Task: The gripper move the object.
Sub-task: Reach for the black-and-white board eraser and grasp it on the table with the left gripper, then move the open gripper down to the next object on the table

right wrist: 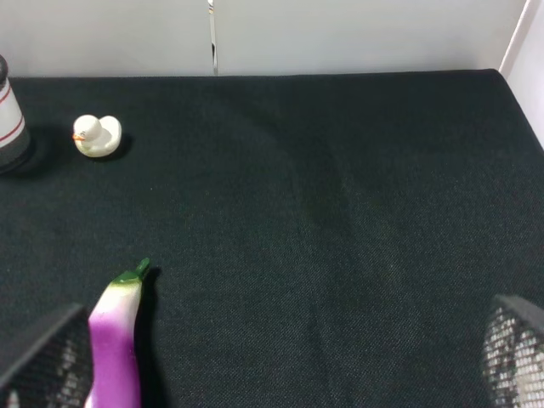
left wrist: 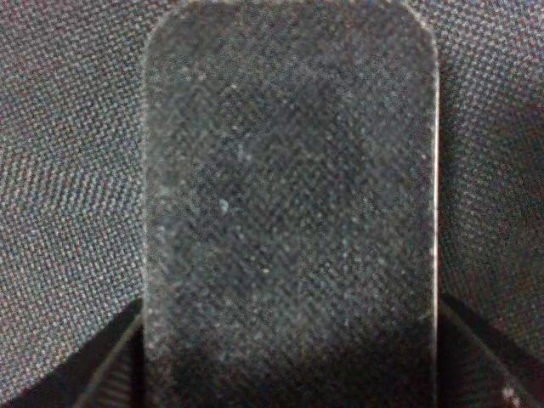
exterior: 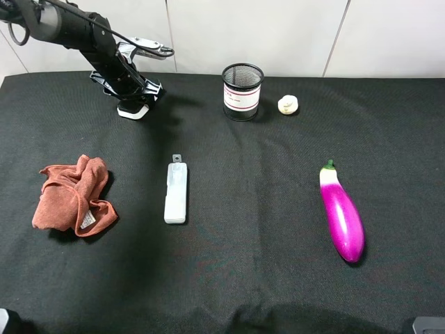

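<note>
The object (exterior: 132,110) is a block with a black top and white base, at the back left of the black table. My left gripper (exterior: 136,97) reaches down over it from the dark arm. In the left wrist view the object's black top (left wrist: 289,187) fills the middle of the frame. The fingers (left wrist: 106,370) press against both of its long sides, so the left gripper (left wrist: 289,374) is shut on it. I cannot tell if it is lifted off the cloth. My right gripper (right wrist: 276,353) is open and empty, raised at the front right, above the purple eggplant's stem end (right wrist: 115,340).
A black mesh pen cup (exterior: 242,91) and a small white duck (exterior: 288,105) stand at the back centre. A slim white bar (exterior: 176,193) lies in the middle, a rust-red cloth (exterior: 74,195) at the left and the eggplant (exterior: 341,212) at the right.
</note>
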